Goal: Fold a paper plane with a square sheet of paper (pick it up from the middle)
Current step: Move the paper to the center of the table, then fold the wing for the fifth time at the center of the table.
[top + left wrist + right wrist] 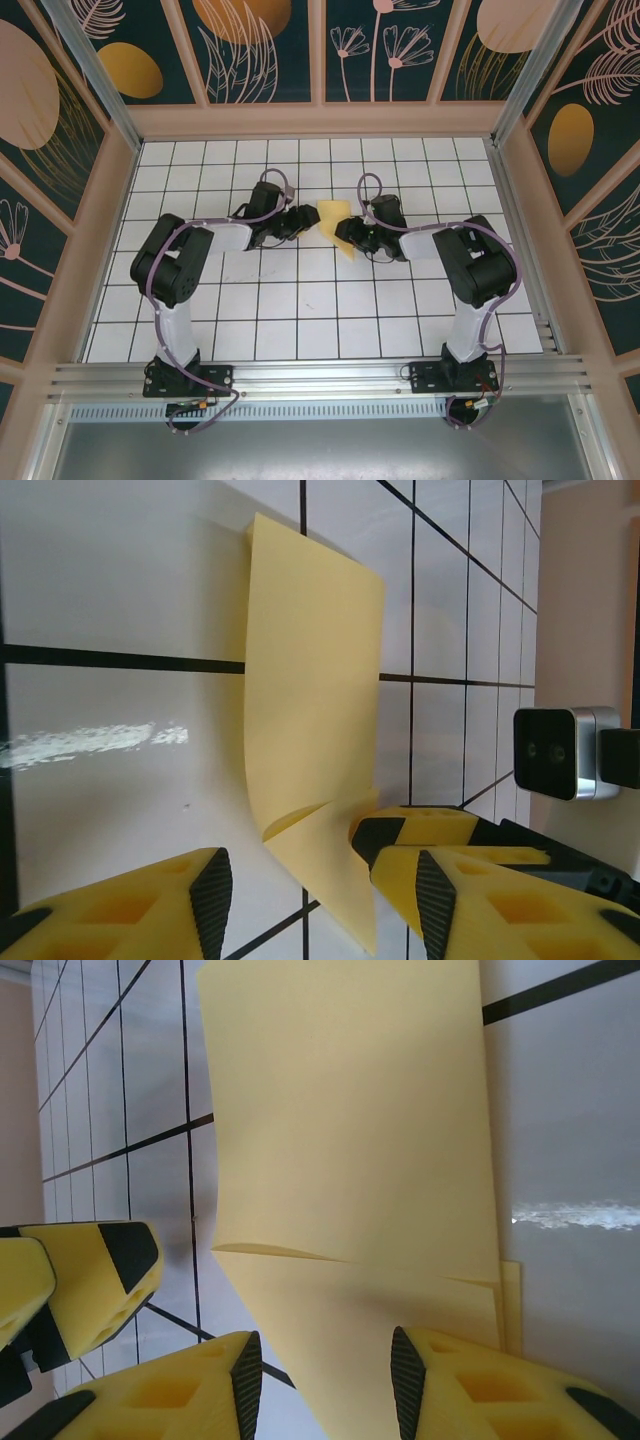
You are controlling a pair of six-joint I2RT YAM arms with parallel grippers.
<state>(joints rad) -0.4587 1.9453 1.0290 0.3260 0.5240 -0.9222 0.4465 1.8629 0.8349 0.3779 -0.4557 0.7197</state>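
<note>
The square sheet of paper (333, 213) is pale yellow and lies folded on the white grid table (300, 320), tapering to a point at its near end. The paper plane is not yet finished. My left gripper (305, 222) is at the sheet's left edge. In the left wrist view it (322, 905) stands open, with the pointed end of the sheet (310, 680) between its jaws. My right gripper (343, 233) is at the sheet's right. Its jaws (325, 1380) stand apart over the sheet (350, 1140), and one finger (440, 1390) rests on the paper.
The two grippers face each other, nearly tip to tip. A right finger (420, 825) and the right wrist camera (560, 752) sit close beside my left jaws. A left finger (95, 1270) is near my right jaws. Patterned walls (320, 60) enclose the table.
</note>
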